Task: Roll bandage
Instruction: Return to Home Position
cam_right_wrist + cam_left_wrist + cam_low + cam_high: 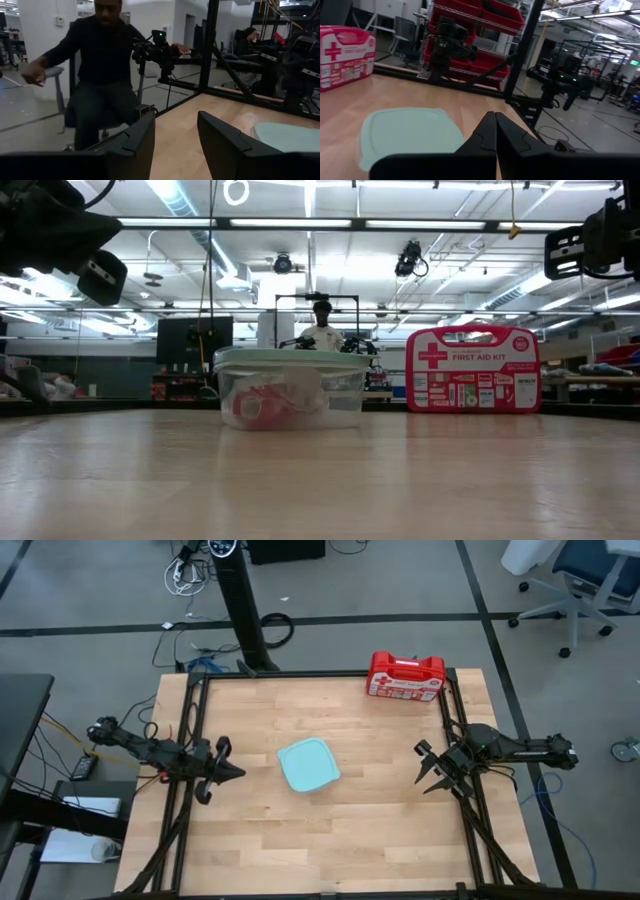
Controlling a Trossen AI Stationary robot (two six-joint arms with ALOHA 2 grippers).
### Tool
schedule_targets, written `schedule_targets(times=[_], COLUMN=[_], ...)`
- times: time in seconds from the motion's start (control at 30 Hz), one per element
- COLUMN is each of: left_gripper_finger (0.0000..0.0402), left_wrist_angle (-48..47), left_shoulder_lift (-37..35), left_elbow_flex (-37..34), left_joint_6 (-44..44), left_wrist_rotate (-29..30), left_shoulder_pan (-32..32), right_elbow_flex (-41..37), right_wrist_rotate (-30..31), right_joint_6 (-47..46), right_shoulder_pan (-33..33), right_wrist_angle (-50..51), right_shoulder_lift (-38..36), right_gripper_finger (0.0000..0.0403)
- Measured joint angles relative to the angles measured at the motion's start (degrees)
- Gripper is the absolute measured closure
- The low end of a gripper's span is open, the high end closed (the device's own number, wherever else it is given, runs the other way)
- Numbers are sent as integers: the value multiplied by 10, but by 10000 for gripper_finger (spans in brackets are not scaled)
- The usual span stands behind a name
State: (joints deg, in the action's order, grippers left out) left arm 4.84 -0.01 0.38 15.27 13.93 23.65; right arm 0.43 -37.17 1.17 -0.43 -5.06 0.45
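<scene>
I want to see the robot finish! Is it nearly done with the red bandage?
Nearly. Done: the red bandage sits inside the clear container, and its pale lid is on. In hand: nothing; the left gripper, fingers shut, and the right gripper, fingers open, hang empty near the sides of the table. Left: probably just parking the arms.

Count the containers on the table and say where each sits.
2. The teal-lidded food container sits near the middle of the table; the red first-aid kit stands at the far edge, toward the right arm's side. None seems hidden.
</scene>
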Motion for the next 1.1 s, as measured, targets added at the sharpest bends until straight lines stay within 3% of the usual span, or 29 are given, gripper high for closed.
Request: schedule_targets(times=[0.63,1.1], left_gripper_finger=[400,400], left_wrist_angle=[0,0], left_shoulder_lift=[0,0], left_elbow_flex=[0,0], left_joint_6=[0,0], left_wrist_rotate=[0,0], left_shoulder_pan=[67,69], right_elbow_flex=[0,0], right_wrist_rotate=[0,0], right_joint_6=[0,0], right_shoulder_pan=[0,0], right_wrist_angle=[0,0], right_shoulder_lift=[0,0], right_gripper_finger=[254,254])
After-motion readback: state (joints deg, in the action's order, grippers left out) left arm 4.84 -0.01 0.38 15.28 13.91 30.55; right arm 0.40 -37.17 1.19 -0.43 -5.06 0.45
